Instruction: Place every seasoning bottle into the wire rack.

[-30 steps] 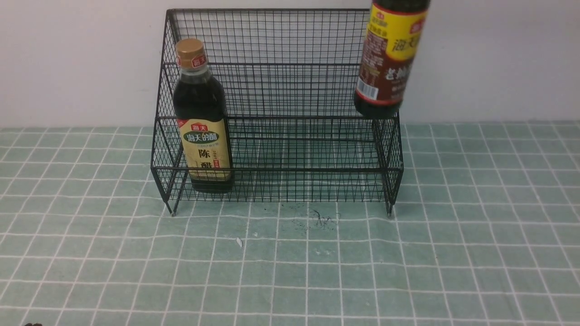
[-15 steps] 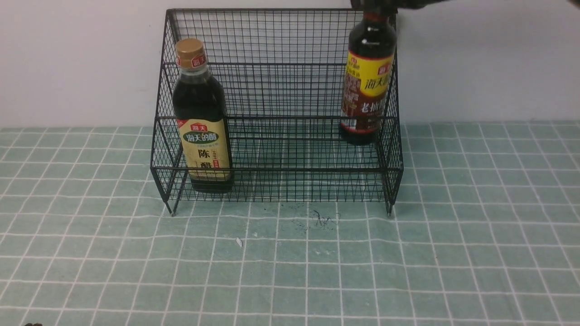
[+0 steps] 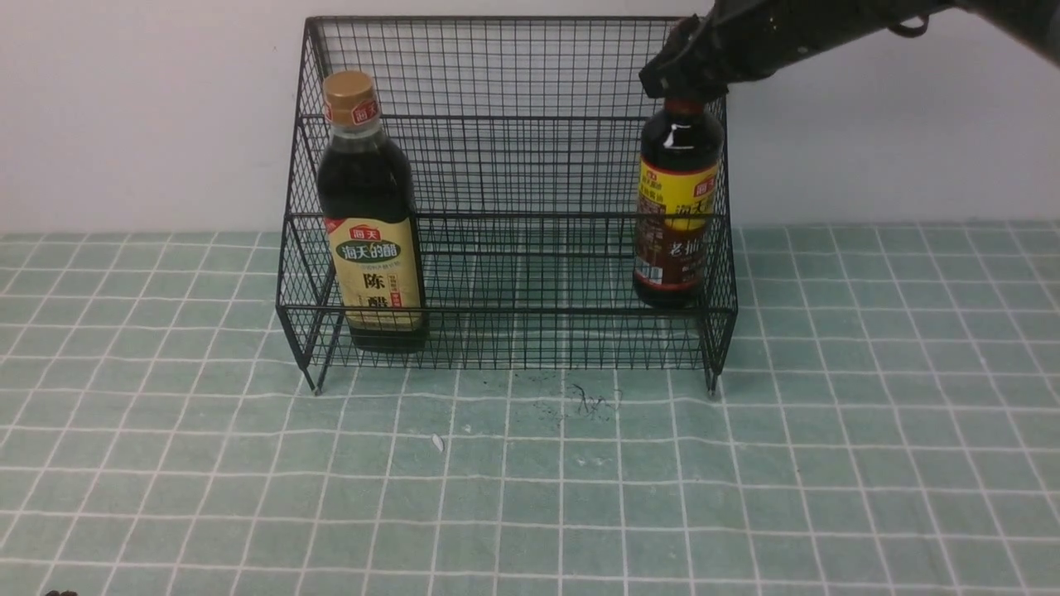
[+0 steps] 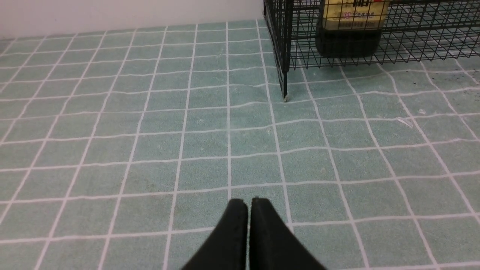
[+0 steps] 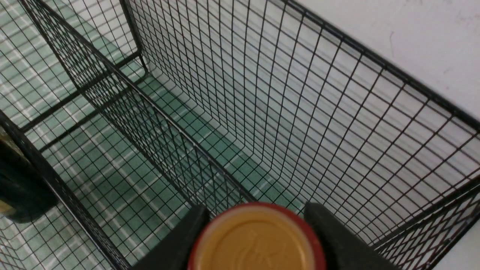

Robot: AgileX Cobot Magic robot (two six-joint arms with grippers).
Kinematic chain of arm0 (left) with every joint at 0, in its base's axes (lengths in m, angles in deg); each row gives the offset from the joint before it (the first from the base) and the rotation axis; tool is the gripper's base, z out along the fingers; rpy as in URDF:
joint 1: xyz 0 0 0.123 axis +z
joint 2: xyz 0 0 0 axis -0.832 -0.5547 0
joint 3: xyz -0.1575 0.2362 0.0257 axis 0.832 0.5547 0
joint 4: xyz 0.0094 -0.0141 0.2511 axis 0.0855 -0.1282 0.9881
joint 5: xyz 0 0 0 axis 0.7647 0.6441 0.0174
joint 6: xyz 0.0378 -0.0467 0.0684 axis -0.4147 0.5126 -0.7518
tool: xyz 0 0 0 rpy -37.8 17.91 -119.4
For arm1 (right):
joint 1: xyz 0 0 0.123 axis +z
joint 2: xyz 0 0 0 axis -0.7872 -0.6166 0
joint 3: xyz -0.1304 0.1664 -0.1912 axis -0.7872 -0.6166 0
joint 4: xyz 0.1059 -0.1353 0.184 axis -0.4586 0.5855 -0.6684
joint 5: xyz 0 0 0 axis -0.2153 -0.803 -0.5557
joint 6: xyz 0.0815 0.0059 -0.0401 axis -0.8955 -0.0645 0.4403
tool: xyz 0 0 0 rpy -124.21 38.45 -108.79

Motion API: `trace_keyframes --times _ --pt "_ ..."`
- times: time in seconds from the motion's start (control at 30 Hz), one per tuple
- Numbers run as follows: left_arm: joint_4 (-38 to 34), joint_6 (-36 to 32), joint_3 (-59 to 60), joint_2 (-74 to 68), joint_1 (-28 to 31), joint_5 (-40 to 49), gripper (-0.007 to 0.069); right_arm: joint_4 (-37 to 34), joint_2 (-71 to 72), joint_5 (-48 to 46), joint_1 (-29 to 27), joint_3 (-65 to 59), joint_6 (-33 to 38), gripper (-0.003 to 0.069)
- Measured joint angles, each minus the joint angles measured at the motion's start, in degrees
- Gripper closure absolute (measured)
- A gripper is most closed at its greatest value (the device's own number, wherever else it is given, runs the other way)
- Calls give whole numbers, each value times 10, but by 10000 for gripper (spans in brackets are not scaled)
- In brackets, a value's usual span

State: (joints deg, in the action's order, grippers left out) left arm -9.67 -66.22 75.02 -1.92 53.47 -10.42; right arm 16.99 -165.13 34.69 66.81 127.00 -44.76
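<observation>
Black wire makes up the wire rack (image 3: 497,18) in the front view. The right fingers (image 3: 681,73) reach in from up high and are shut on the top of the slim bottle (image 3: 675,223). The bottle hangs straight down below them, upright, inside the rack and just beside its side wall. Well apart from these fingers, at the other end of the rack, the gold-cap bottle (image 3: 370,248) stands in the low front part. I cannot tell if the slim bottle's bottom touches the rack floor.

In the left wrist view, the left fingers (image 4: 234,232) are pressed together and hold nothing. They sit low over the green bench (image 4: 150,150). Ahead of them, well apart, is a corner leg of the rack (image 4: 285,56), with the bottom of the gold-cap bottle (image 4: 348,33) just behind the wire.

In the right wrist view, the right fingers (image 5: 183,240) sit one on each side of the round cap (image 5: 255,240) and squeeze it. Past them is the rack's mesh (image 5: 300,93), with nothing in that part.

I think this step is setting down the last bottle. Next, it should go down until it stands by itself. Then the fingers need to open a little and lift straight up, so they do not tip the bottle or catch the wire.
</observation>
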Motion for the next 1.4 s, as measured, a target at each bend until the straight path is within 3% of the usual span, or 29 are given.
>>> trace_keyframes --times 0.17,0.47,0.67,0.77,0.83,0.93,1.13,1.3,1.4 --pt "0 0 0 0 0 0 631 0 26 -3 0 3 0 194" --pt "0 0 0 0 0 0 631 5 133 -2 0 5 -6 191" --pt "0 0 0 0 0 0 631 85 248 -18 0 6 -66 339" --pt "0 0 0 0 0 0 631 155 299 -52 0 6 -121 466" --pt "0 0 0 0 0 0 631 219 341 -87 0 7 -165 588" --pt "0 0 0 0 0 0 631 290 380 -136 0 9 -221 650" --pt "0 0 0 0 0 0 631 354 468 -218 0 -7 -311 671" --pt "0 0 0 0 0 0 631 314 570 -224 0 -124 -327 671" --pt "0 0 0 0 0 0 631 260 673 -214 0 -268 -352 671"
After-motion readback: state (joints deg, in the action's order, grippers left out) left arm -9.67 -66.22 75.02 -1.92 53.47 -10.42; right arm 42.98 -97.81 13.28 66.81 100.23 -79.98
